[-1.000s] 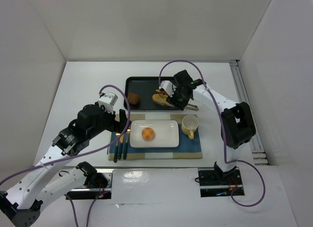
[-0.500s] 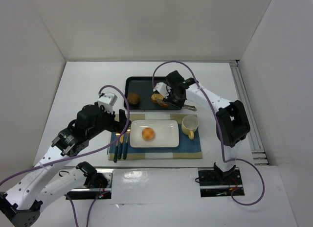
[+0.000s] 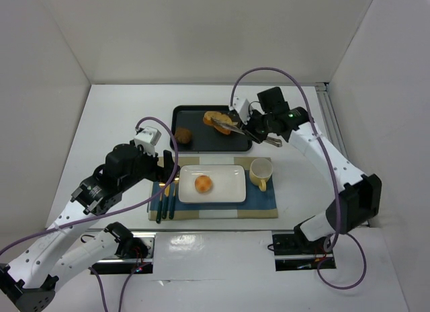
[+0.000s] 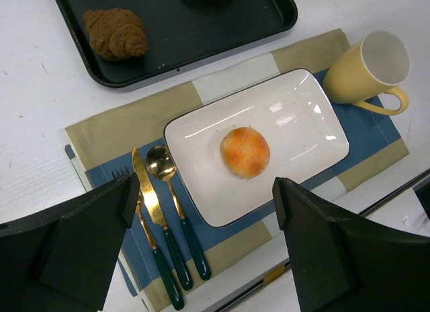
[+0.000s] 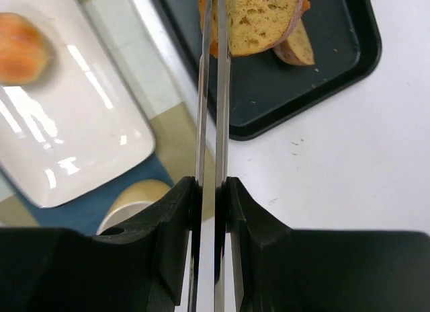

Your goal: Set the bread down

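My right gripper [image 3: 251, 130] is shut on a pair of metal tongs [image 3: 227, 126]. The tongs pinch tan bread slices [image 3: 214, 117] over the far part of the black tray [image 3: 195, 145]. In the right wrist view the gripper [image 5: 209, 185] clamps the tongs' blades [image 5: 209, 90], and the bread [image 5: 265, 16] sits at their tips. A white plate [image 3: 228, 191] holds an orange bun [image 3: 203, 184]. My left gripper [image 3: 164, 165] is open and empty over the placemat's left end; its wrist view [image 4: 201, 191] shows the bun [image 4: 245, 151] between the fingers.
A brown roll [image 3: 183, 135] lies in the tray's left part. A yellow mug [image 3: 261, 172] stands right of the plate. A knife, spoon and fork [image 3: 165, 199] lie left of the plate on a blue and tan placemat [image 3: 262, 208].
My right arm has swung out to the right and drawn the tongs and bread up and toward the tray's far edge. The left arm has not moved.
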You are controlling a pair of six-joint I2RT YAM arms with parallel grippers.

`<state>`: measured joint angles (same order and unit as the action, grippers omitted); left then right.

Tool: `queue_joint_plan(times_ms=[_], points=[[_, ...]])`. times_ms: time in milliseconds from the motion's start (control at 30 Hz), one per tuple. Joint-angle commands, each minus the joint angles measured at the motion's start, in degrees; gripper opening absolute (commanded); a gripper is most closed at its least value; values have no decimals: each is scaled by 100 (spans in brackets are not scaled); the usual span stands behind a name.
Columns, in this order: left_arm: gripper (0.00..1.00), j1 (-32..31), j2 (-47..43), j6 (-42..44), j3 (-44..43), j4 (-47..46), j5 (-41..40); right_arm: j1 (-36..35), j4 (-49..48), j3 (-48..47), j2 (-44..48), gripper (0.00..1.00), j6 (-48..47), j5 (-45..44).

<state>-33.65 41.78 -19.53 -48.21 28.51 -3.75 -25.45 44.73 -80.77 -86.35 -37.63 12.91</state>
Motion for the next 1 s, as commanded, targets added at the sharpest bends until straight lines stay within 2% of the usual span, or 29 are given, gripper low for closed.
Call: queue_joint_plan(times_ms=[0, 100, 233, 533, 767, 800, 900, 967], points=[[100, 16, -38, 46, 39, -153, -47, -21, 403, 351, 608, 0, -96, 755], [100, 16, -38, 46, 39, -153, -47, -21, 921, 772, 1013, 0, -455, 1073], [100, 16, 14, 46, 39, -153, -47, -21, 1414, 1335, 1304, 0, -728, 1074], [100, 16, 14, 46, 39, -153, -47, -21, 1846, 1459, 1252, 0, -843, 1074], [100, 16, 14, 46, 39, -153, -47, -626, 2311, 1459, 1015, 2, -781, 898], [100, 16, 14, 46, 39, -153, -47, -680, 2312, 1459, 962, 5, -703, 898], [100, 16, 14, 46, 39, -153, -47, -751, 2312, 1407, 962, 30, -649, 845], [100, 16, 14, 46, 39, -153, -47, -751, 2312, 1354, 962, 41, -649, 897]])
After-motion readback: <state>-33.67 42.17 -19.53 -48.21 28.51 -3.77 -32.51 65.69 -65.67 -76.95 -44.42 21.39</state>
